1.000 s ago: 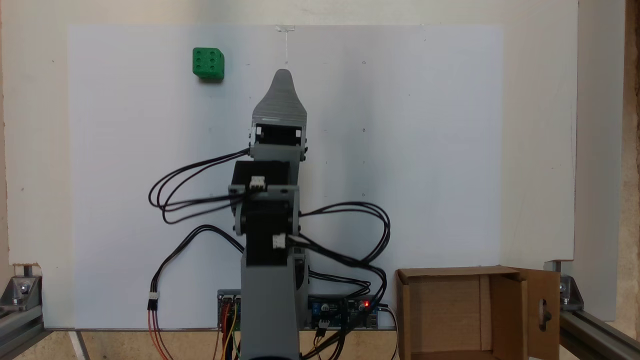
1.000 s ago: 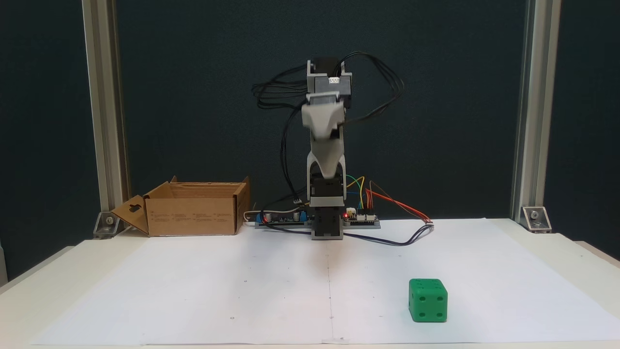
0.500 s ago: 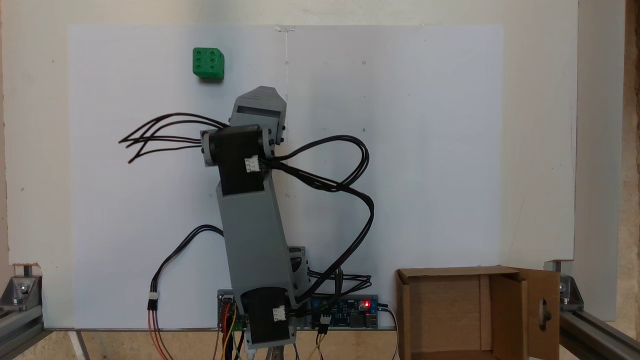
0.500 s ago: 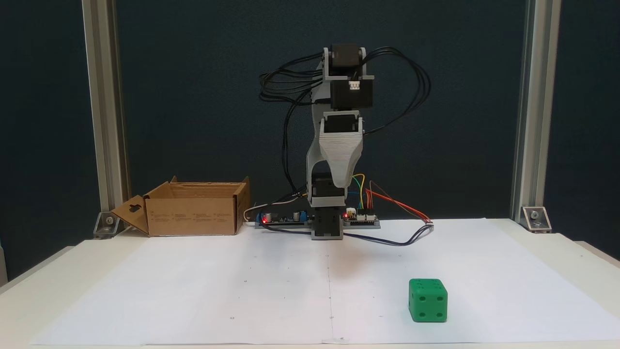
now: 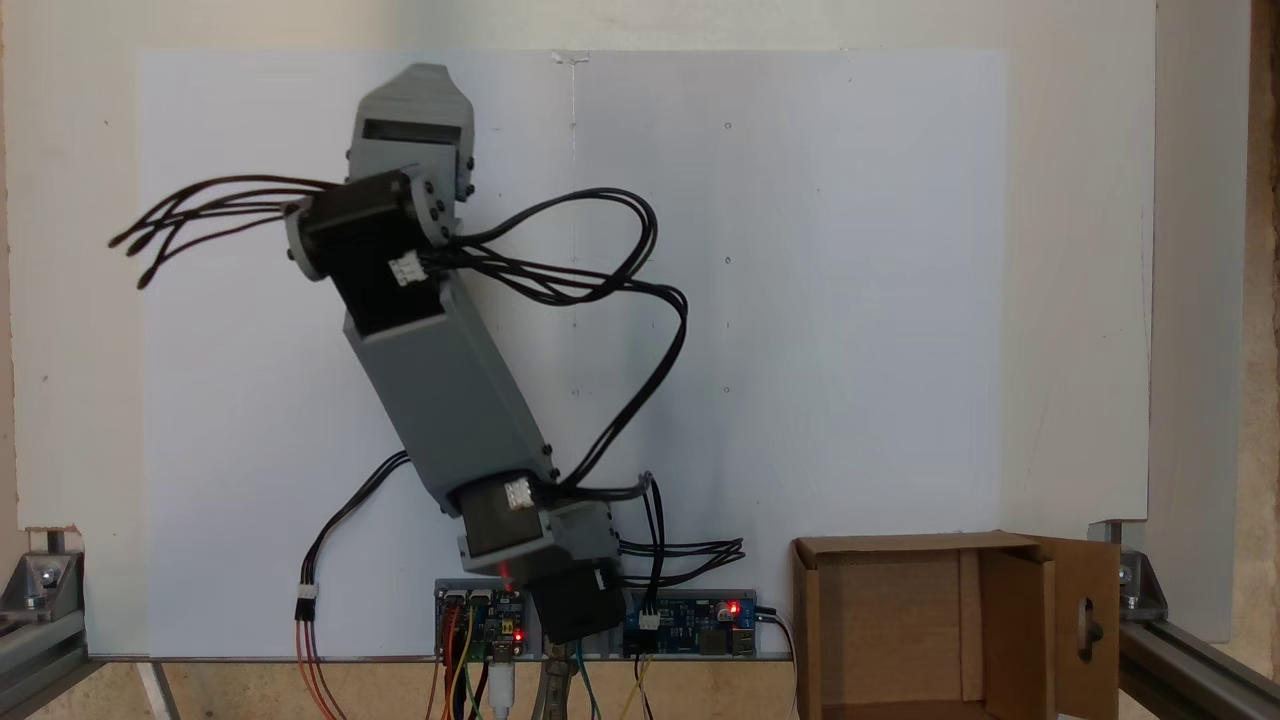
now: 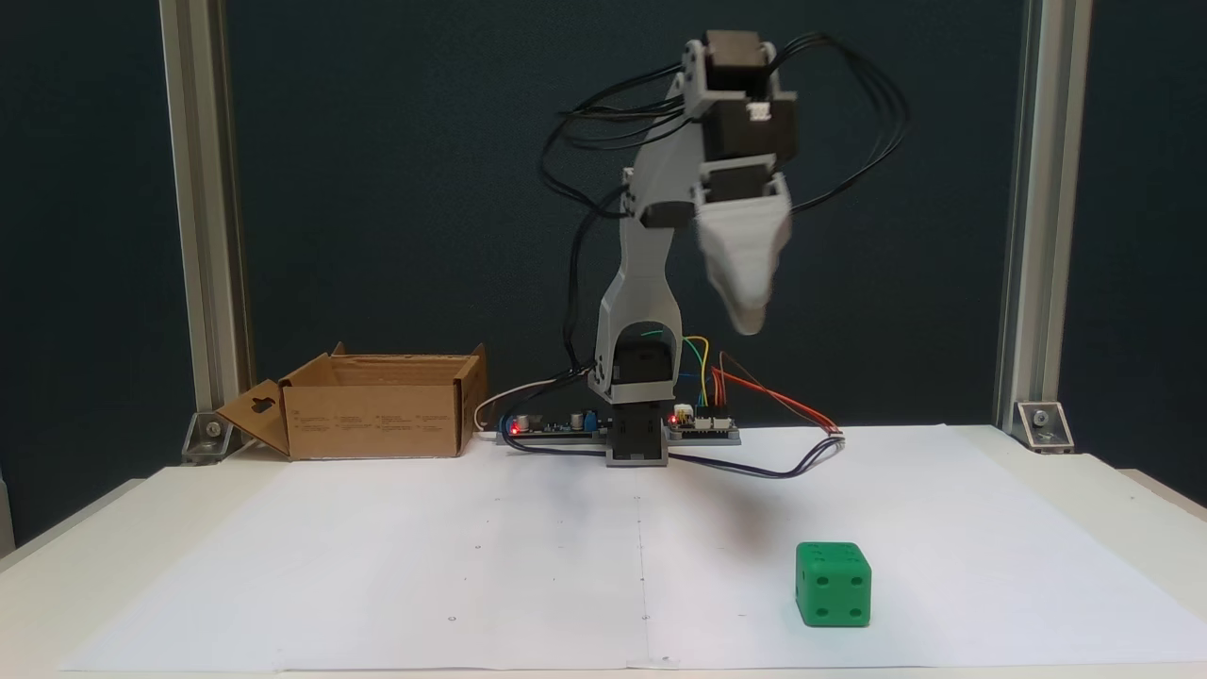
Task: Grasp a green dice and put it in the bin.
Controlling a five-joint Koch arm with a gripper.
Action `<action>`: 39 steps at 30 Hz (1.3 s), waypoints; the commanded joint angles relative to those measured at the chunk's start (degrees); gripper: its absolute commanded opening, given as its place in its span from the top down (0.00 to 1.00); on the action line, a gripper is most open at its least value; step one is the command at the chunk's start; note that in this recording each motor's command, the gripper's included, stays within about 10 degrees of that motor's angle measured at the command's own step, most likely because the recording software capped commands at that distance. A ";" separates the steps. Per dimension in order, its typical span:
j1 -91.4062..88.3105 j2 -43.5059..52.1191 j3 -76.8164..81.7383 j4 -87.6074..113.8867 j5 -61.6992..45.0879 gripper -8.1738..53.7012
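Arm is swinging from centre w/ end effector now hanging high above the paper, pointing down, blurred, up and a bit left of the green dice. In a fixed view from above, the end effector is now covering the spot where the dice showed earlier, upper arm leaning over to the left of pic. Black cables are trailing out wider on both sides vs. 1 s ago.
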 commanded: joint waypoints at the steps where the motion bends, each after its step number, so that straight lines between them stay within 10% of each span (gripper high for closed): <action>1: -1.85 -2.55 -5.54 9.91 5.01 0.16; 39: -5.19 -22.32 -23.55 10.09 8.88 0.15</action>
